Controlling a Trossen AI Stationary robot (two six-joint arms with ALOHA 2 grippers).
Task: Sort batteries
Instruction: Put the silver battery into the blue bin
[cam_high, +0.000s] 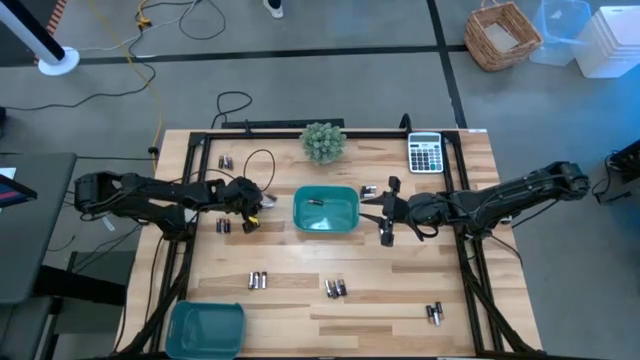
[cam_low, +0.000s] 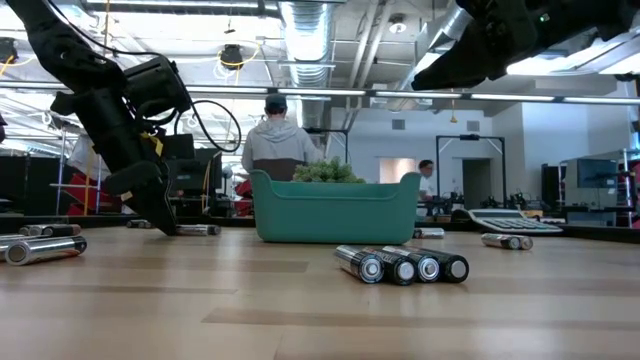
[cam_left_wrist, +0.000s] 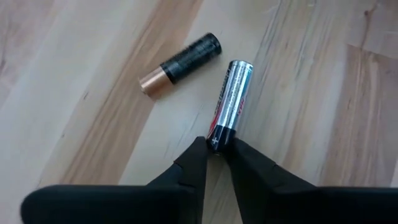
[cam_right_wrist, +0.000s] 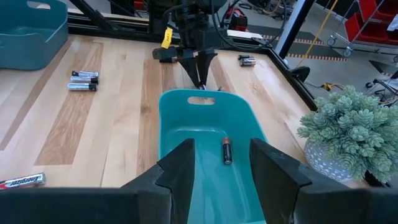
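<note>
Table (cam_high: 330, 310), pale wood planks, dark frame around it. Left arm reaching in from the left side, right arm from the right. Teal tray (cam_high: 326, 210) at table centre, one battery (cam_right_wrist: 227, 151) lying inside; second teal tray (cam_high: 205, 328) at the near-left corner. Potted plant (cam_high: 323, 141) and calculator (cam_high: 425, 153) along the far edge. Left gripper (cam_left_wrist: 216, 151) down at the tabletop left of the central tray, fingers pinched on the dark end of a silver battery (cam_left_wrist: 231, 103); a black-and-copper battery (cam_left_wrist: 180, 65) lies just beside it. Right gripper (cam_right_wrist: 221, 165) hovers over the central tray, fingers apart, empty. Loose batteries (cam_high: 259, 281) in small groups across the near half.
</note>
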